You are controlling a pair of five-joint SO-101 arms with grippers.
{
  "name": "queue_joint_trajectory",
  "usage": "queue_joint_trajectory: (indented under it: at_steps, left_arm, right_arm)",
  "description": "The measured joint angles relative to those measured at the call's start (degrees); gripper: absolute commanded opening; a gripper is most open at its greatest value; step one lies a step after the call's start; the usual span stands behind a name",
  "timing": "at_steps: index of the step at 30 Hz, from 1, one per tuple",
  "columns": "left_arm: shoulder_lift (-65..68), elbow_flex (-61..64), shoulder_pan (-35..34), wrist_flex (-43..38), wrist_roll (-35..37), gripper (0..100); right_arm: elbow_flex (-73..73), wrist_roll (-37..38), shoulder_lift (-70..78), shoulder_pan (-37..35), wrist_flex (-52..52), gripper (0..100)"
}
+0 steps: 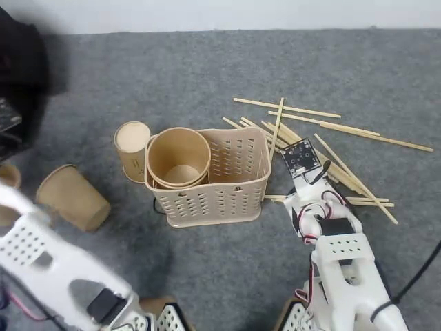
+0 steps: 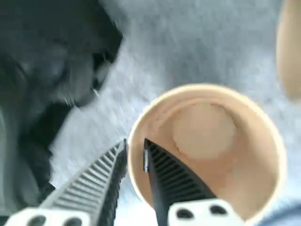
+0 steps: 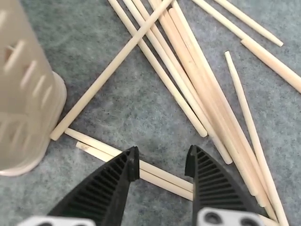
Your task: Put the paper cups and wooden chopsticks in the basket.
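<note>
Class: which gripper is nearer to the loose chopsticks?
Right. The right gripper hangs open over the chopsticks, with two of them lying across the gap between its fingers. The left gripper is off at a cup, nearly shut above its rim.

The right arm (image 1: 344, 249) is white moulded plastic, blocky, its upper face dotted with rows of small round holes; a black servo body (image 1: 337, 226) sits behind its wrist; thin red, black and white wires (image 1: 311, 219) loop beside that; a small black circuit board (image 1: 299, 156) speckled with pale dots caps the far end; the right end effector (image 3: 162, 157) has two black, ribbed, tapering fingers (image 3: 106, 183) above pale mounts with dark screw holes; the left arm (image 1: 38, 265) is white and perforated likewise, with a black motor block (image 1: 105, 305) near its base; the left end effector (image 2: 135, 143) pairs a pale grey ribbed finger (image 2: 91, 186) with a black one.
</note>
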Motion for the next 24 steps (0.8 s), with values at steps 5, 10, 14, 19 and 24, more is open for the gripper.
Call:
queue_joint_trajectory:
  at_steps: [5, 10, 14, 19, 24]
  left_arm:
    - [-10.7, 12.9, -3.2, 0.0, -1.9, 6]
    - [-13.5, 17.1, -3.2, 0.0, -1.1, 6]
    - [-13.5, 19.2, -3.2, -1.0, -0.7, 6]
    - [-10.7, 20.0, -2.8, -8.3, -0.5, 5]
    - [-8.7, 19.9, -2.5, -10.2, -0.7, 1]
  right_arm:
    - [0.0, 0.0, 0.0, -0.1, 0.0, 18.0]
    - [0.0, 0.0, 0.0, 0.0, 0.0, 18.0]
    - [0.0, 0.0, 0.0, -0.1, 0.0, 18.0]
    - [0.0, 0.0, 0.0, -0.1, 0.0, 18.0]
    - [0.0, 0.0, 0.0, -0.1, 0.0, 18.0]
